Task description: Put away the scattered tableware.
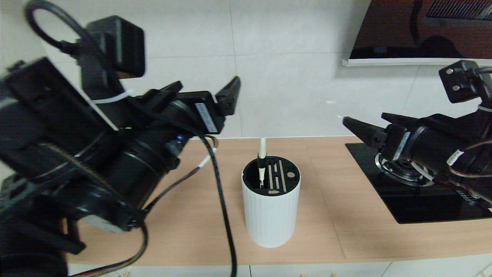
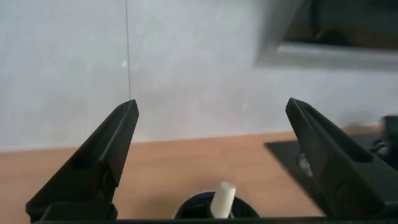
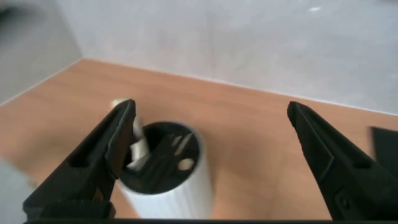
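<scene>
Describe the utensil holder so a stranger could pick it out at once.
On the wooden counter, to the left of the black stovetop, stands the holder: a white ribbed cylinder. Its black slotted top, with one white-handled utensil sticking up, sets it apart.

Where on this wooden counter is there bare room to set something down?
Bare counter lies between the white holder and the black cooktop, and along the front edge before the cooktop. Left of the holder, the counter is bare too.
</scene>
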Robot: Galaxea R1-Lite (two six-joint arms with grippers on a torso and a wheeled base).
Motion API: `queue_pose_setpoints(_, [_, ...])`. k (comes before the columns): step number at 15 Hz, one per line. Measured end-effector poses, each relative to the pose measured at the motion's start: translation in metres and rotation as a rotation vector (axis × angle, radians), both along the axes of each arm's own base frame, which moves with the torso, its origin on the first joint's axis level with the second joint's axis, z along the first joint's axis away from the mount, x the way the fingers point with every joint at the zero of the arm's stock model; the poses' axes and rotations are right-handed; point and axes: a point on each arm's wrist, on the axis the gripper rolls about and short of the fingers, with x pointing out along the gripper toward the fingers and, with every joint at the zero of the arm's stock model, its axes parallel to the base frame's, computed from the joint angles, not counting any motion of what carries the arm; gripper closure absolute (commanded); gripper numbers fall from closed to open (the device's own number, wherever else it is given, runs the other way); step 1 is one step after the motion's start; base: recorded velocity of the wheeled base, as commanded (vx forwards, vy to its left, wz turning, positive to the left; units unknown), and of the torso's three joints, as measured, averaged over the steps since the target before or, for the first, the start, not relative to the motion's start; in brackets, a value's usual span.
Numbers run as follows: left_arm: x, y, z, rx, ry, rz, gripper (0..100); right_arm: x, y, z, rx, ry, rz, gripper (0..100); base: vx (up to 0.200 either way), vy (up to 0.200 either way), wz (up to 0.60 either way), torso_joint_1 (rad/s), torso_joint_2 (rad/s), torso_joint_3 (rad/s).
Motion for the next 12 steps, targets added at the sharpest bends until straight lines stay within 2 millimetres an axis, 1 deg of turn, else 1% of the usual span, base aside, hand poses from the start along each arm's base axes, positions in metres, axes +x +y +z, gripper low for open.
queue_pose_setpoints(2, [-0.015,0.038,0.0,0.019,0.013,0.063,0,-0.011,-0.024,-0.006,-0.001,0.005,-0.065,0,0.0,0.0,0.0,0.0,0.0,0.0])
queue_pose_setpoints(4, [-0.035,0.075,-0.006,0.044,0.042,0.138,0,-0.031,-0.049,-0.013,0.003,-0.001,-0.13,0,0.0,0.0,0.0,0.0,0.0,0.0])
queue_pose_setpoints(5, [-0.047,0.093,-0.01,0.056,0.057,0.173,0,-0.044,-0.061,-0.016,0.009,-0.012,-0.16,0,0.0,0.0,0.0,0.0,0.0,0.0])
queue_pose_setpoints(7, [-0.073,0.121,-0.018,0.075,0.081,0.225,0,-0.072,-0.08,-0.018,0.028,-0.051,-0.211,0,0.0,0.0,0.0,0.0,0.0,0.0])
queue_pose_setpoints(9, [-0.105,0.147,-0.027,0.093,0.107,0.282,0,-0.105,-0.097,-0.021,0.034,-0.074,-0.259,0,0.0,0.0,0.0,0.0,0.0,0.0])
queue_pose_setpoints(12, [-0.155,0.176,-0.044,0.104,0.124,0.356,0,-0.161,-0.116,-0.035,-0.01,-0.078,-0.316,0,0.0,0.0,0.0,0.0,0.0,0.0])
